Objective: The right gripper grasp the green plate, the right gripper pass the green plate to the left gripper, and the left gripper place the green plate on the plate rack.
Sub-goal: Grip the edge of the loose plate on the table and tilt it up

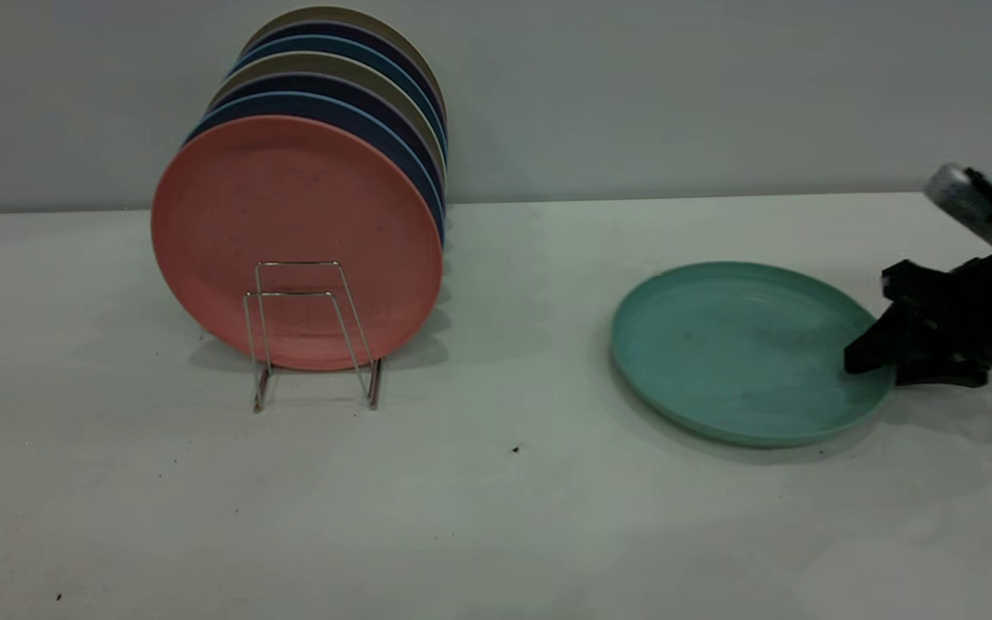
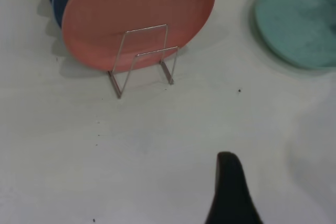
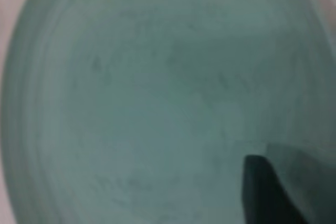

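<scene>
From the outside camera, the right end effector (image 1: 873,360) sits low at the edge of the green plate (image 1: 741,349). One black finger (image 1: 871,344) lies over the plate's rim and the other part is down by the worktop (image 1: 496,499) just outside it. It is closing around the rim, not yet holding the plate. The plate lies flat on the worktop. Far off on the plate's other side stands the plate rack (image 1: 313,331). A pink plate (image 1: 294,237) stands upright in it, with blue plates (image 1: 337,112) and tan plates (image 1: 350,65) lined up behind. The front wire loops of the rack are free. Nothing stands between the green plate and the rack, only a small dark speck (image 1: 515,449) on the worktop.

From the left wrist camera, only one black finger of the left end effector (image 2: 231,192) shows, held above the bare worktop. I cannot tell if it is wide or narrow. The rack and the pink plate are well away from it, and the green plate lies far off to one side.

From the right wrist camera, the green plate fills almost the whole picture, very close. One dark finger tip (image 3: 268,192) rests on the plate's inside face.
</scene>
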